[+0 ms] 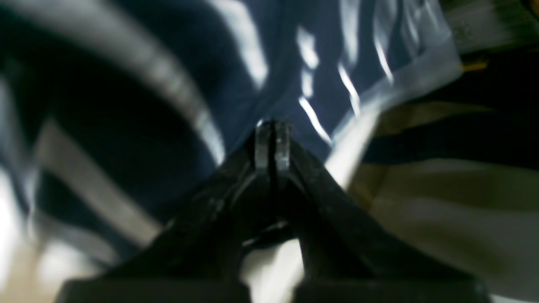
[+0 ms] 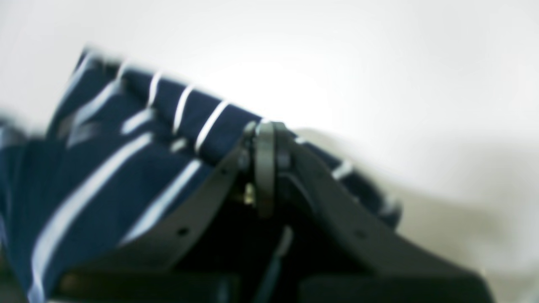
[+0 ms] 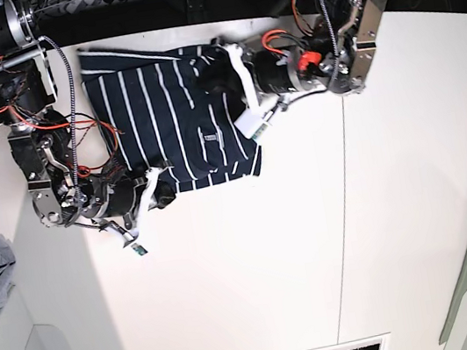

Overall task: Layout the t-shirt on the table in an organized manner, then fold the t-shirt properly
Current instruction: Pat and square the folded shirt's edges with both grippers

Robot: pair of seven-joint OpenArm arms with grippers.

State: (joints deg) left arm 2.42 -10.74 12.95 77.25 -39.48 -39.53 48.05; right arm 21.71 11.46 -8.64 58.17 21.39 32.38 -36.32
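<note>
The left gripper [image 1: 272, 139] and the right gripper [image 2: 265, 143] each pinch an edge of the t-shirt [image 3: 167, 119], jaws closed on cloth. The shirt lies partly spread at the upper left of the table [image 3: 257, 269] in the base view. Thin, limp fabric will likely sag and bunch; corners and hems probably give the surest hold.

One t-shirt [image 3: 168, 123], one table [image 3: 315, 242], two arms.

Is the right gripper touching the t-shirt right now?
Touching. The right wrist view shows the right gripper closed on the t-shirt edge, striped fabric meeting its tips.
</note>
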